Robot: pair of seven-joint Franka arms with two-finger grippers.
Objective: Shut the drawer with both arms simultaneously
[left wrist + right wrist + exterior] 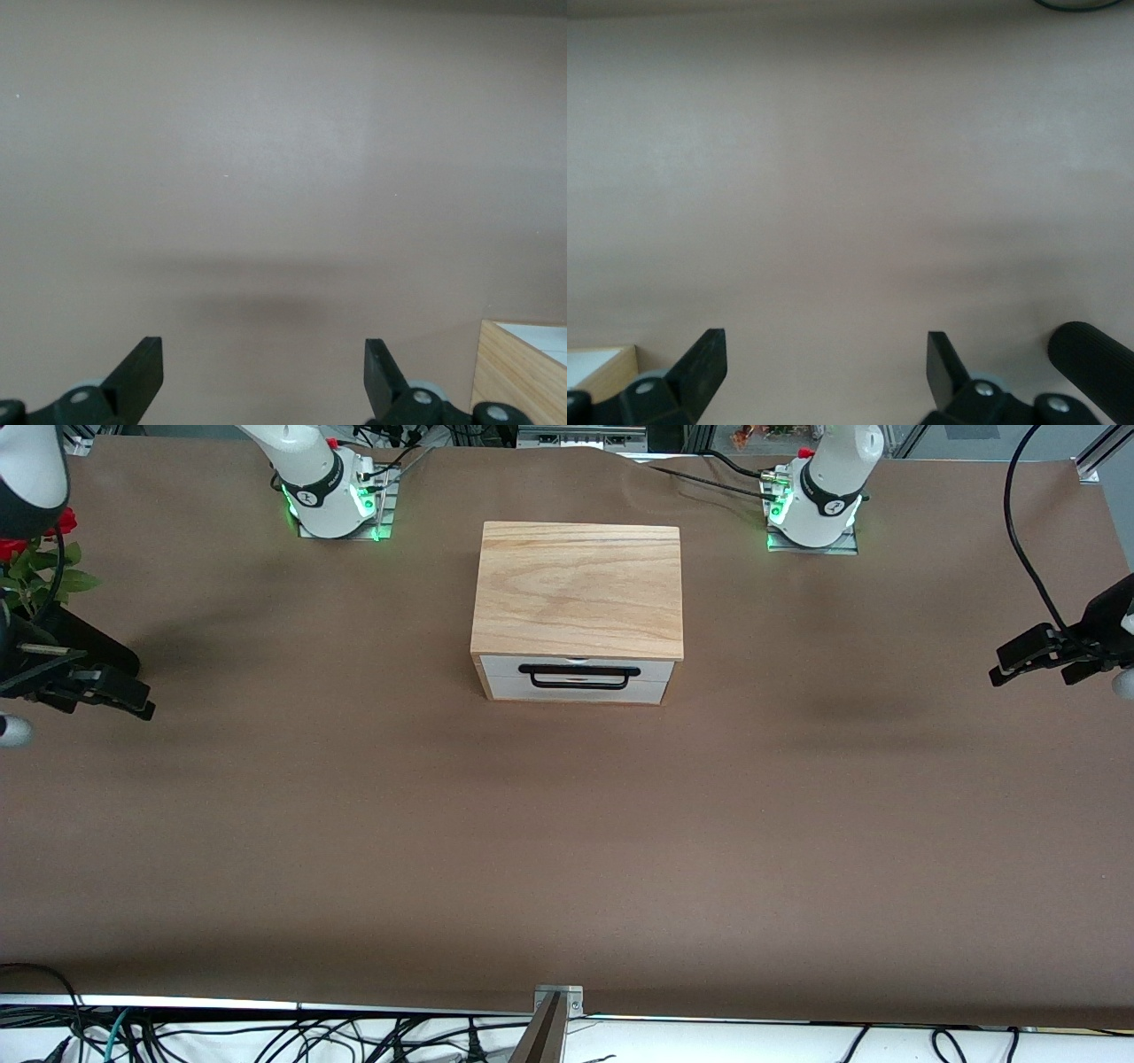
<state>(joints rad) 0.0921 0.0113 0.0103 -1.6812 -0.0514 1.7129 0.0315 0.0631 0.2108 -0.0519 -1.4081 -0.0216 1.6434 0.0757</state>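
Note:
The small oak box stands midway between the two arm bases. The drawer has its white front panel flush with the box's front, and its black wire handle faces the front camera. My left gripper hangs open and empty over the table at the left arm's end, apart from the box. My right gripper hangs open and empty over the right arm's end. In the left wrist view the gripper is open and a box corner shows. In the right wrist view the gripper is open and a box corner shows.
The brown table cover stretches wide in front of the box. A plant with red flowers stands by the right gripper at the table's end. Cables and a metal bracket lie along the table's near edge. A black rounded part shows beside the right gripper.

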